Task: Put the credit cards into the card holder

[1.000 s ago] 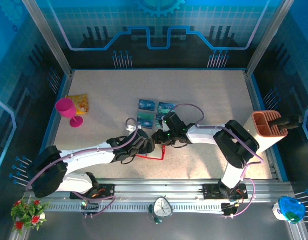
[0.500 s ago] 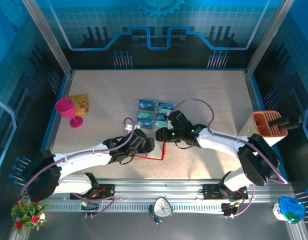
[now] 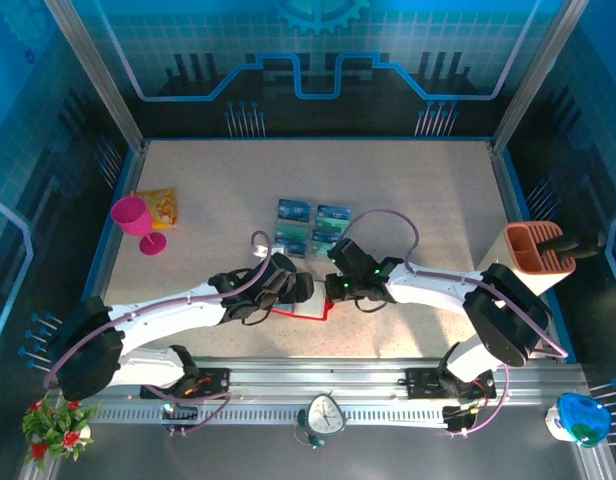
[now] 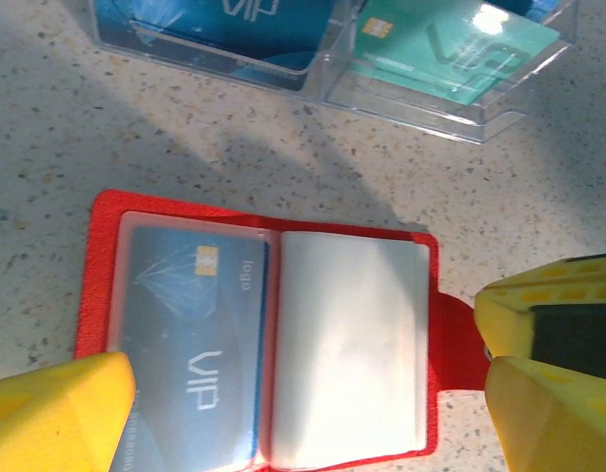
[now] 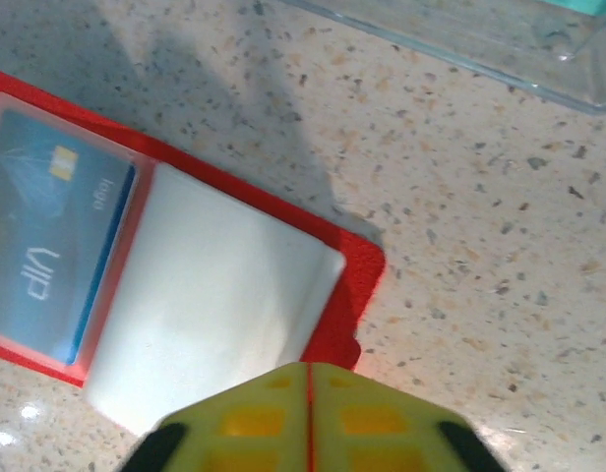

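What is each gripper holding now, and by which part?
The right gripper pinches the red card holder by its clasp tab, it seems; the left gripper is open, holding nothing.

One red wallet-like card holder (image 4: 453, 334), showing two clear sleeves (image 4: 347, 344): one carries a single blue VIP card (image 4: 195, 334), and one is blank white. Four blue and teal credit cards (image 3: 294, 210) sit in a two-by-two block of clear trays (image 4: 431, 108). One magenta goblet (image 3: 131, 215). One yellow-orange printed packet (image 3: 160, 205). One orange-brown slotted organizer (image 3: 536, 250).
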`<action>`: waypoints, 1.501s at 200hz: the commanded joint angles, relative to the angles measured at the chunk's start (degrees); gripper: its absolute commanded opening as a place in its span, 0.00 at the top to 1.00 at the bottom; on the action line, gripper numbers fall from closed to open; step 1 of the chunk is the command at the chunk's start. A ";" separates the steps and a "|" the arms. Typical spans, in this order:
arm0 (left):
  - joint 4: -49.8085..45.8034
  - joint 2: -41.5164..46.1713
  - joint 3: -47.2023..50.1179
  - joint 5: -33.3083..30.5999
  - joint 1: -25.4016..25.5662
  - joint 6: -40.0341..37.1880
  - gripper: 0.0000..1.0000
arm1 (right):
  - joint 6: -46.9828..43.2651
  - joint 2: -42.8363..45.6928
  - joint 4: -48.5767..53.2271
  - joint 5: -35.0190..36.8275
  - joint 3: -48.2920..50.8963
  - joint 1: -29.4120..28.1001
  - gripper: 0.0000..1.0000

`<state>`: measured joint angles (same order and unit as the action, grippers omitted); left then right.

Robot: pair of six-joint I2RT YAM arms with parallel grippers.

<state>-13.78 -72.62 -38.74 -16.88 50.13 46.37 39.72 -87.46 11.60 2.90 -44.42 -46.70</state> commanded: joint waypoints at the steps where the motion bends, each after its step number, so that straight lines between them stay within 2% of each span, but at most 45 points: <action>1: -0.59 -1.91 -2.41 1.94 0.65 -1.28 0.07 | -1.76 0.24 1.25 1.35 1.71 1.78 1.00; 75: 3.63 -9.03 -2.95 3.98 1.64 -0.10 0.06 | -6.78 2.42 1.32 -0.94 3.67 7.27 1.00; 98: 4.62 -9.47 -1.44 3.64 1.64 0.57 0.06 | -6.44 4.57 2.37 -2.23 3.37 7.59 0.80; 112: 4.95 -9.54 -0.45 3.35 1.64 0.86 0.06 | -4.56 7.47 2.27 -2.95 3.86 7.46 0.77; 136: 5.93 -10.11 0.50 3.21 1.64 1.26 0.06 | -1.12 12.02 1.41 -3.42 3.96 6.34 0.77; 162: 6.57 -11.46 0.61 3.47 1.64 1.42 0.06 | 1.66 12.77 0.21 -3.77 2.73 4.50 0.80; 237: 7.28 -12.25 1.73 3.18 1.64 1.61 0.06 | 8.22 0.13 -10.86 -7.32 1.57 1.26 0.89; 300: 7.44 -12.89 2.93 2.61 1.64 1.27 0.06 | 5.50 -2.71 -9.33 -4.92 1.80 2.76 0.91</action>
<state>-5.87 -84.23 -37.28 -13.87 51.29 46.65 46.48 -89.23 2.44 -3.03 -42.00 -44.58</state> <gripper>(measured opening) 0.940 0.096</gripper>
